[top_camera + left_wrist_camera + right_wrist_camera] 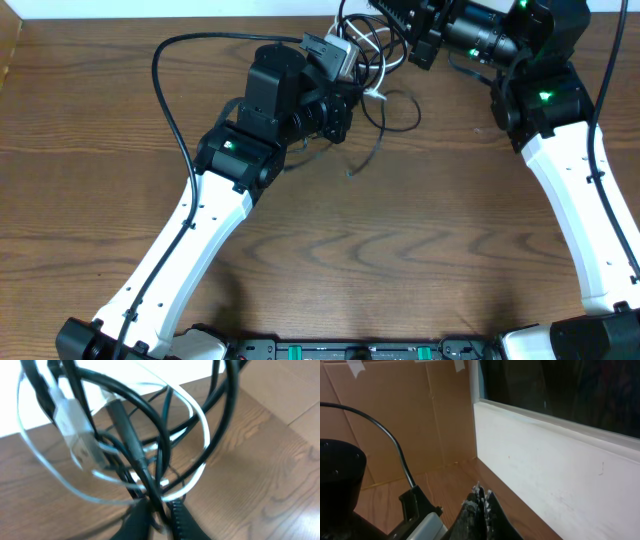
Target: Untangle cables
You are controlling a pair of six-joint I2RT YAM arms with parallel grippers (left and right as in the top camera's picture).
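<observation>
The cables (385, 105) are a tangle of thin black cords and one white cord at the far middle of the table. In the left wrist view the tangle (150, 435) fills the frame as overlapping loops, with a white flat plug (75, 427) at the left. My left gripper (161, 517) is shut on the bundle where black and white strands cross, holding it above the wood; in the overhead view it (358, 70) sits in the tangle. My right gripper (481, 497) is shut with no cord visible between its fingers; in the overhead view it (388, 12) is just beyond the tangle.
The left arm's thick black wire (165, 70) arcs over the table's left side. A white board (545, 455) stands along the table's far edge, and brown cardboard along its sides. The wooden table (400, 250) stretches toward the front.
</observation>
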